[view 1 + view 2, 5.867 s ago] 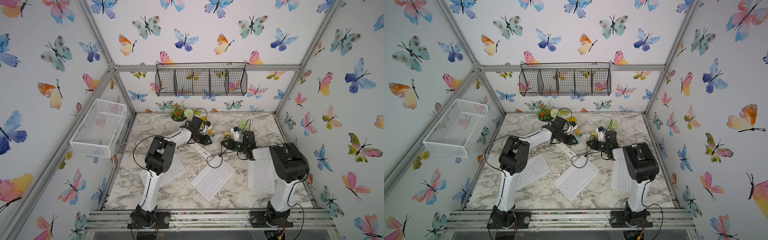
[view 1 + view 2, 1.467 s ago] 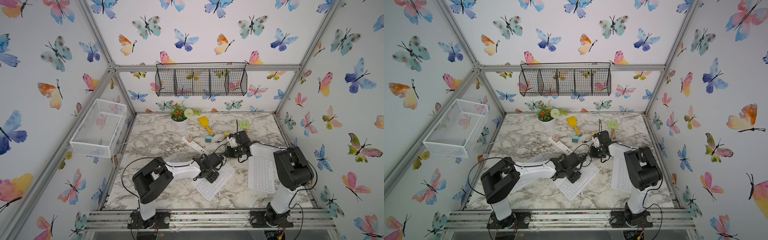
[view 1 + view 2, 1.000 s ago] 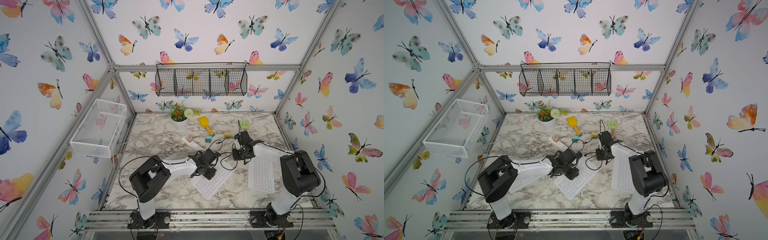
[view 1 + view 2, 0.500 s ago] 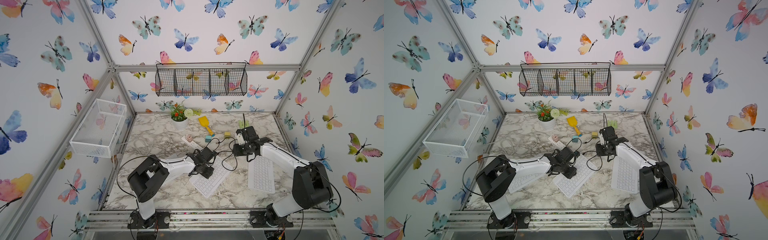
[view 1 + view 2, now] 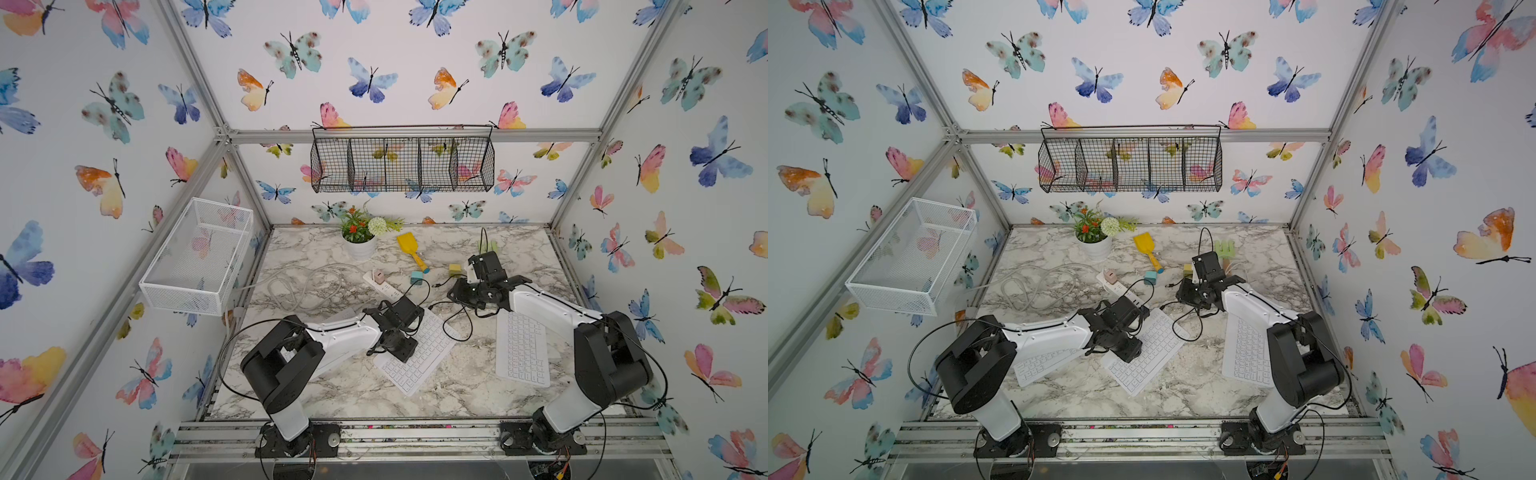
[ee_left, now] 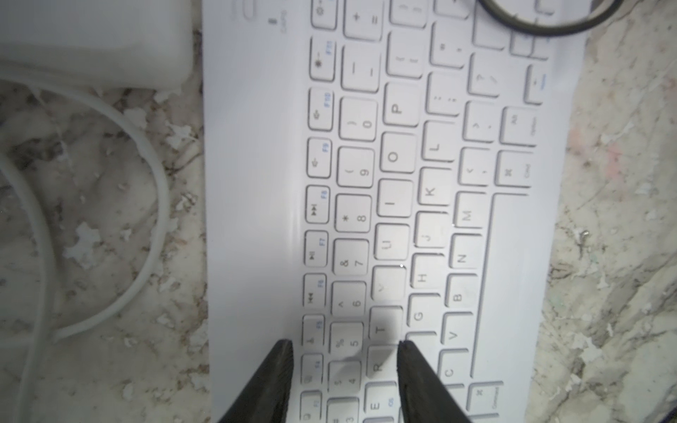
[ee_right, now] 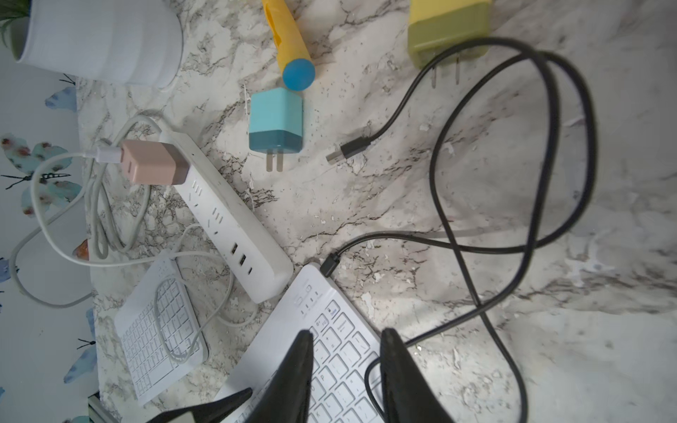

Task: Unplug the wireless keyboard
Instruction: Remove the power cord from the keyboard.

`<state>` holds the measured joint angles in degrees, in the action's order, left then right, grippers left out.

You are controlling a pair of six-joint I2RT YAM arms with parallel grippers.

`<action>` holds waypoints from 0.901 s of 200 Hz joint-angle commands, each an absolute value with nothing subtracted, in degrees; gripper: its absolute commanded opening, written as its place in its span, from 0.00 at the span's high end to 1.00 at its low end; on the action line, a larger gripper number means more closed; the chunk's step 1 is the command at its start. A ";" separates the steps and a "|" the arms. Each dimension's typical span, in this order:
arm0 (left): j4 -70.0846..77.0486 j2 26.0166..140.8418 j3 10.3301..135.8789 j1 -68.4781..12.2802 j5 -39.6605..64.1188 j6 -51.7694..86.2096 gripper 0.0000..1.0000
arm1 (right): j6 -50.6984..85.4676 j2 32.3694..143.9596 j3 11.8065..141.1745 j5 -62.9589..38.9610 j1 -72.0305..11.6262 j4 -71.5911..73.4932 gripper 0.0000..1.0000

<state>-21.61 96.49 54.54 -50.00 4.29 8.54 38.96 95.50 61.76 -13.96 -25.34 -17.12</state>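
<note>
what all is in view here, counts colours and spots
white wireless keyboards: 3, white, front of marble table
black usb cable: 1, black, looped by middle keyboard
white power strip: 1, white, centre-left
pink charger cube: 1, pink, plugged into strip
teal charger cube: 1, teal, loose, centre
yellow-green charger cube: 1, olive, loose, centre
yellow plastic toy shovel: 1, yellow, back centre
green toy rake: 1, green, back right
white flower pot: 1, white, back
grey-white cord coil: 1, pale grey, left
black wire basket: 1, black, back wall
white mesh basket: 1, white, left wall
left gripper: 1, black, open over middle keyboard
right gripper: 1, black, open near cable
</note>
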 commanded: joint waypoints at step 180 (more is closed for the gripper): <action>-19.54 97.82 50.09 -56.34 -0.26 10.83 0.51 | 54.84 128.36 99.01 -8.93 -31.76 -50.60 0.57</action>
<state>-18.02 95.94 51.81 -56.01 -2.52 9.69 54.39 125.43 96.60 -9.28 -31.59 -46.17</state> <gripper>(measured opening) 0.493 0.427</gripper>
